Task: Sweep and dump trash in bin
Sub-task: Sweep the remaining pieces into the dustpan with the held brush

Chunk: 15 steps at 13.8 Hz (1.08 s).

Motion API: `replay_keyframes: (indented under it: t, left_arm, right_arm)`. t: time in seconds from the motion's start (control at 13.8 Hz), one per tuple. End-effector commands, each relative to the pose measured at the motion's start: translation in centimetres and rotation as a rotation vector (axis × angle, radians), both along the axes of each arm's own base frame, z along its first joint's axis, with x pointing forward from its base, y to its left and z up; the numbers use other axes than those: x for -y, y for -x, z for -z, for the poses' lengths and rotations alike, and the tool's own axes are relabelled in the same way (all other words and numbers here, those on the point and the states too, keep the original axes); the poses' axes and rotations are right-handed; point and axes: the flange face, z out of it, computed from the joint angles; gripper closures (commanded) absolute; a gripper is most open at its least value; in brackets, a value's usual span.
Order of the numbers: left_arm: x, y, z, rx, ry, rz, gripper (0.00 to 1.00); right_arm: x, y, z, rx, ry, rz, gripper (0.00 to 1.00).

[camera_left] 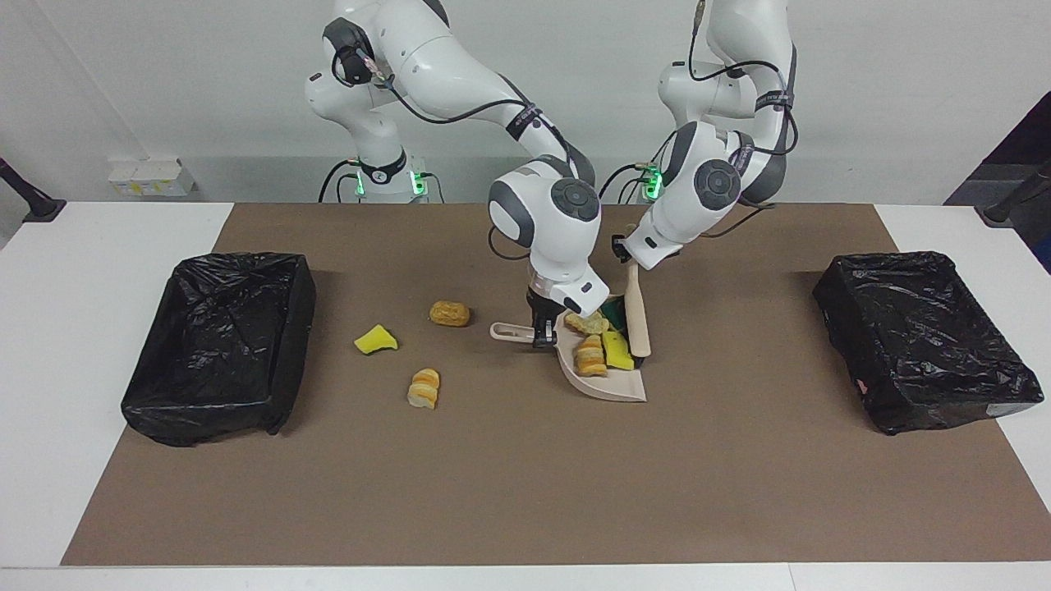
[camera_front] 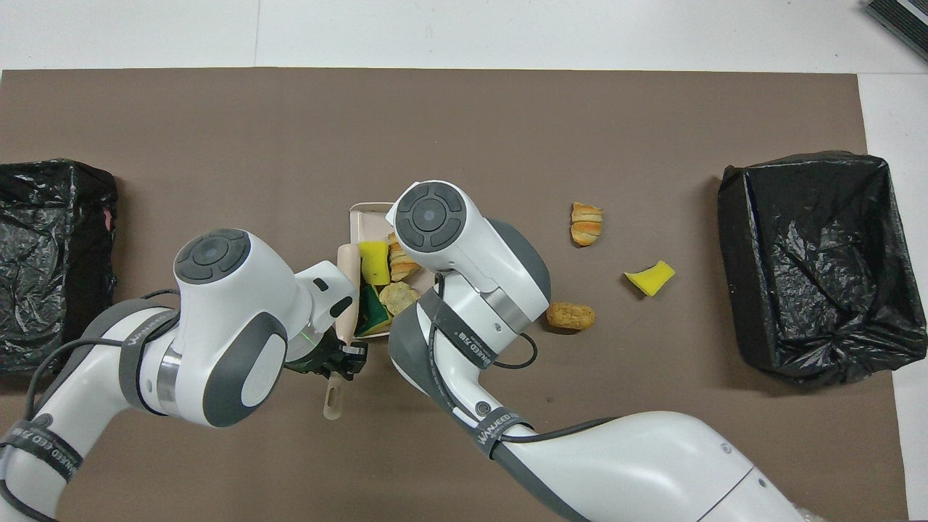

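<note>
Four scraps sit in the dustpan (camera_left: 612, 386): striped bread piece (camera_left: 590, 355), yellow sponge chunk (camera_left: 617, 351), green-layered sponge (camera_front: 371, 308) and a tan crumbly piece (camera_left: 581, 322), packed against the brush (camera_left: 638, 316) head at the pan's side toward the left arm's end. Right gripper (camera_left: 540, 332) has its jaws clamped on the dustpan handle (camera_left: 509, 331), pan flat on the tabletop (camera_left: 525, 492), mouth facing toward the left arm's end. Left gripper (camera_front: 335, 357) has jaws closed on the brush handle, whose long axis runs roughly straight out from the robots. Three scraps are loose on the mat, all on the pan's handle side toward the right arm's end: round bread piece (camera_left: 450, 313) closest to the handle, yellow wedge (camera_left: 376, 339) beside it toward the black-lined bin (camera_left: 220, 345), striped piece (camera_left: 424, 387) farthest from the robots. Judgement: pan's open edge points away from these three, so it needs re-aiming before the next sweep; the other bin (camera_left: 924, 341) is well apart at the left arm's end
</note>
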Motion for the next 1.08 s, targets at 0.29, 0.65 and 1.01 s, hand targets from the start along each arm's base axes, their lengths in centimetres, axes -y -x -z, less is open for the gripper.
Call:
replay_keyframes:
  t: [0.29,0.65,1.01]
  left_arm:
    - [1.9,1.2,-0.8,0.041,0.039,0.031,1.00]
    - [-0.2,0.2,-3.3,0.005,0.026,0.026,1.00]
    - [-2.5,-0.5,-8.7,0.090,-0.010,0.047,1.00]
  right_arm:
    - [0.2,-0.4,0.3,0.006,0.011,-0.040,1.00]
    - [0.9,-0.7,0.2,0.011,-0.006,-0.068,1.00]
    - [2.1,-1.2,-0.6,0.015,-0.013,-0.063,1.00]
